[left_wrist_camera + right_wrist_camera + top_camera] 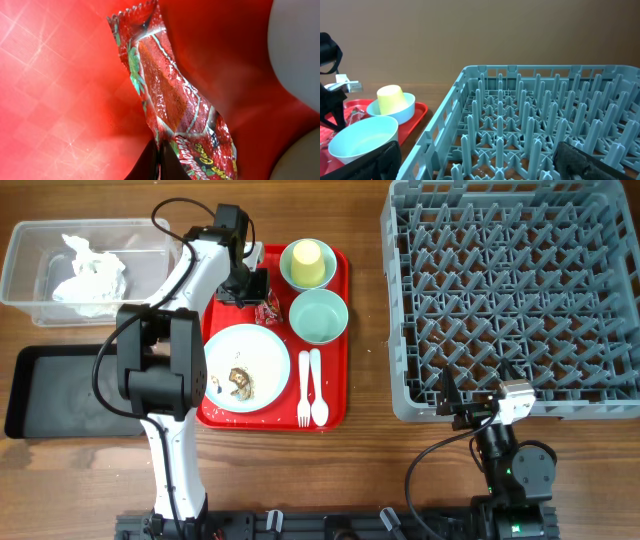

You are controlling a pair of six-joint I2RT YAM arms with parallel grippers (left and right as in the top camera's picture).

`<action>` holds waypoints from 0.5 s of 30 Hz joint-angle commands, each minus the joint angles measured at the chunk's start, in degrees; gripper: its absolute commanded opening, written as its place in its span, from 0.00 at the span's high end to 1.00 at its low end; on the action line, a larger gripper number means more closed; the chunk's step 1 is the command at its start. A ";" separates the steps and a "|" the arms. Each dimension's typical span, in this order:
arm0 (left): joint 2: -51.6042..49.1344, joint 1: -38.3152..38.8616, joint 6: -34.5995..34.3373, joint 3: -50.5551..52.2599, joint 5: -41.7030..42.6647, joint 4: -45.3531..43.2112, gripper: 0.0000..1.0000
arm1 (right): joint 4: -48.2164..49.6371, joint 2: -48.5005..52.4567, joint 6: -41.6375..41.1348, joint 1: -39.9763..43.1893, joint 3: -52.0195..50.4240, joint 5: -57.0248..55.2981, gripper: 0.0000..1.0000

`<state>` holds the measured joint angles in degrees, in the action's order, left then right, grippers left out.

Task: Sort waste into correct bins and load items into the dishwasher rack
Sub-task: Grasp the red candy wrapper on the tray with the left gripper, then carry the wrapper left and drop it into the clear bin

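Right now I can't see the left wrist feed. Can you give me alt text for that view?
Close-up of the red-and-white wrapper, crinkled and glossy, its lower end pinched by the left gripper at the bottom of the frame, with the red tray behind it. Two pale rounded dish edges cut in at the right.

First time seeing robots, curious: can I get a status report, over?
Left claw low at red-and-white wrapper on red tray, grip unclear. Right claw open, empty, by dishwasher rack. Pale blue bowl close beside wrapper.

wrapper [267, 312] between plate [240, 350] and bowl [318, 317] | rack [392, 330] top open
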<state>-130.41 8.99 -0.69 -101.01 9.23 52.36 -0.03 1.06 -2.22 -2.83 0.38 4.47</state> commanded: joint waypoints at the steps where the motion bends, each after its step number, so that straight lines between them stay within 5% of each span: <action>1: 3.39 -0.17 -0.42 -0.35 -0.15 0.61 0.96 | 0.15 -0.26 0.70 0.28 -0.07 -0.50 0.00; 7: 15.21 -4.44 -13.38 -0.70 -1.51 -2.47 0.96 | 0.17 -0.26 0.70 0.28 -0.07 -0.50 0.00; 15: 23.87 -19.85 -36.79 -0.68 -1.66 -8.20 0.96 | 0.17 -0.26 0.72 0.28 -0.09 -0.50 0.00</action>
<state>-107.22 -5.39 -24.08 -101.27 8.38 45.34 -0.03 1.06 -2.22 -2.83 0.38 4.47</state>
